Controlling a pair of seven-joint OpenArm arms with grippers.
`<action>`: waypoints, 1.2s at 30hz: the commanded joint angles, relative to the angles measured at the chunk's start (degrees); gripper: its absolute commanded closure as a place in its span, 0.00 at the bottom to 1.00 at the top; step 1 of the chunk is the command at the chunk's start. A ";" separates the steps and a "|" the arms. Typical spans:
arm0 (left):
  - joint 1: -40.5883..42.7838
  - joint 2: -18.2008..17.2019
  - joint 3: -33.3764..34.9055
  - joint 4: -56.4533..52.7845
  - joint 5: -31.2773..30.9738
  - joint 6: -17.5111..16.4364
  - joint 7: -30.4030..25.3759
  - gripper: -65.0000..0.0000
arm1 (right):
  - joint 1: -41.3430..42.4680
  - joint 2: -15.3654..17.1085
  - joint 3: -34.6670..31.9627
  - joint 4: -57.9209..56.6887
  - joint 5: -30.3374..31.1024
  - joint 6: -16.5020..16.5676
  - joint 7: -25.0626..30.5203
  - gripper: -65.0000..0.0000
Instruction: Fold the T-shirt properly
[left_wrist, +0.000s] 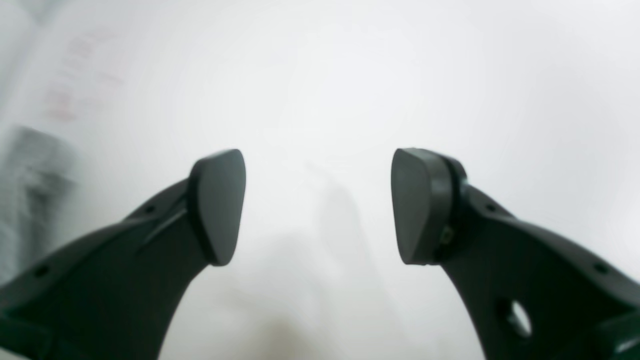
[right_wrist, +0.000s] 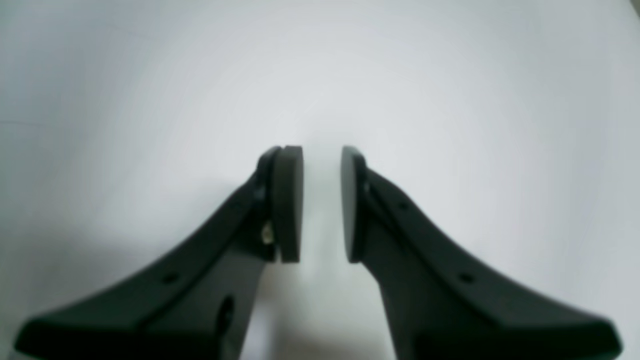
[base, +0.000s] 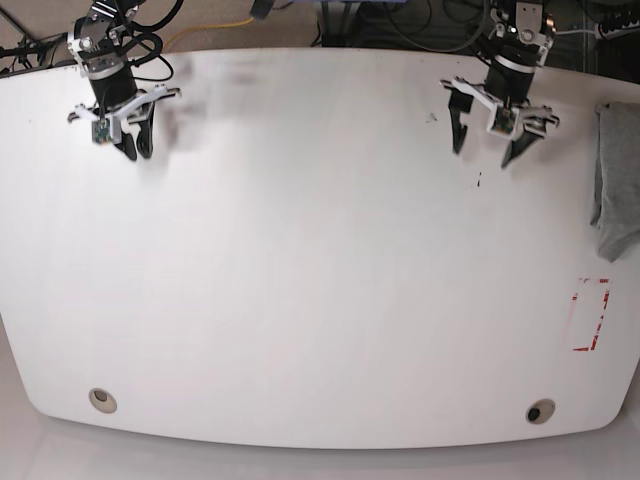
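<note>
The grey T-shirt lies bunched at the table's right edge, partly cut off by the frame. In the left wrist view a blurred grey patch at the far left looks like the same cloth. My left gripper hangs over the back right of the table, left of the T-shirt and apart from it. Its jaws stand wide open and empty. My right gripper hovers over the back left corner, far from the T-shirt. Its pads stand a narrow gap apart with nothing between them.
The white table fills the base view. A red rectangle outline is marked near its right edge, in front of the T-shirt. Two round holes sit near the front corners. Cables lie behind the back edge.
</note>
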 joint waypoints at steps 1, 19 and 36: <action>4.03 -0.15 -0.34 3.73 -0.24 0.90 -1.05 0.35 | -3.88 0.73 0.90 1.80 4.00 -0.05 1.69 0.81; 32.42 2.23 0.98 -4.71 -0.51 1.16 -0.35 0.36 | -35.70 0.65 -6.84 0.22 17.01 -0.05 2.13 0.81; -1.69 1.96 1.16 -57.90 -0.51 0.81 -0.44 0.36 | -17.15 2.32 -15.19 -39.87 3.47 -1.42 5.29 0.81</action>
